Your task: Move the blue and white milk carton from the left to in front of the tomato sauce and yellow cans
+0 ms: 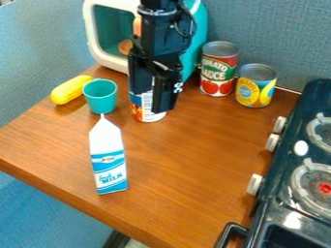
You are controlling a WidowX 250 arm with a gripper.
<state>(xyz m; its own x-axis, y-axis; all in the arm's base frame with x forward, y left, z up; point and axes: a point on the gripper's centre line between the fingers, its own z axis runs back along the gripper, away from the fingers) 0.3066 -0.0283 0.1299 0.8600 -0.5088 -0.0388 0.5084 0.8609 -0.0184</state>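
"When looking at the camera view, where to find the gripper [152,102]?"

"Right at a blue-and-orange can [145,115], upright on the wooden table [188,169]. Impossible to tell whether open or closed, or whether gripping the can."

"And round about?"

"Toward the left edge, a teal cup [100,97], with a yellow toy corn [69,90] just beside. Nearer the camera, a white-and-blue carton [109,157], standing. Off to the right, a red-and-green can [218,70] and a shorter yellow can [256,87]."

"How to expect the blue-and-orange can to handle?"

"Likely stiff-walled and not fragile; fairly heavy if full, light if empty. Perhaps slippery along the smooth label."

"Where to take hold?"

"Best around the middle, squarely across the width, well below the rim. Too high, and prone to tilting."
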